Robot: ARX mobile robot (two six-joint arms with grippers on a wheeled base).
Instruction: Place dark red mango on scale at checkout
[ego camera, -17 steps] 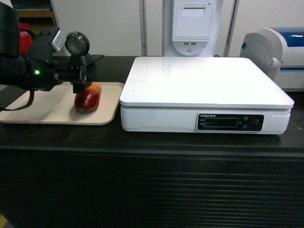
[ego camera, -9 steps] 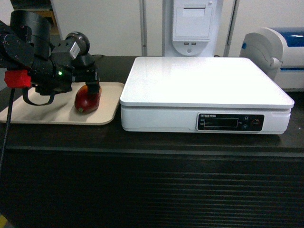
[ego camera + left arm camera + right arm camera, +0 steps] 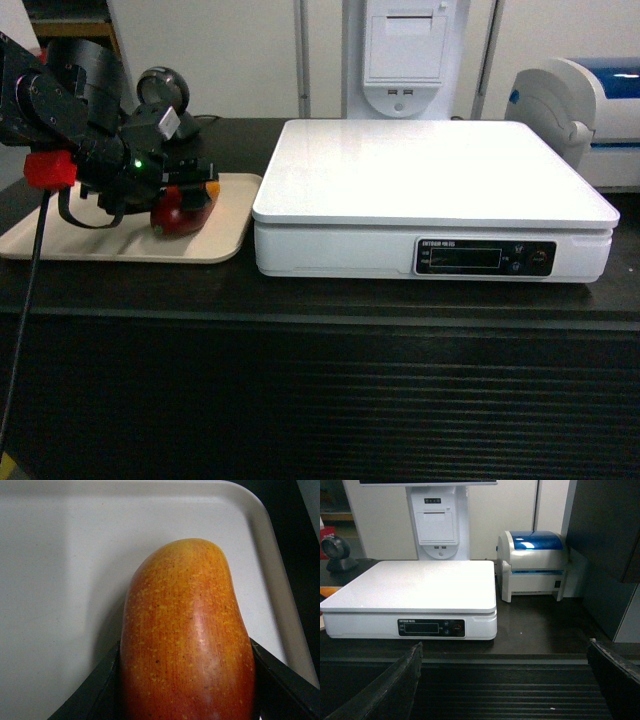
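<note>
Dark counter (image 3: 130,285) with a ribbed slatted front runs across the scene. On its left part sits a beige tray (image 3: 60,240); the mango (image 3: 183,210) is at the tray's right half, red with a yellow-orange patch, long axis pointing away from the wrist camera. Left gripper (image 3: 190,190) is down at the mango, one black finger (image 3: 97,690) against each flank of the fruit; jaws closed onto it, mango (image 3: 187,640) filling the gap between them. Whether it is lifted clear of the tray (image 3: 55,580) cannot be told; a shadow lies under its left side. White scale (image 3: 430,180) stands just right of the tray, platform bare white, black display panel (image 3: 485,257) on its near face. A small round black device (image 3: 158,92) sits at the far left behind the arm. Right gripper (image 3: 505,685) hangs in front of the counter's near edge, fingers spread wide, nothing between them, facing the scale (image 3: 415,587). A white and blue printer (image 3: 535,565) stands right of the scale, at the far side.
</note>
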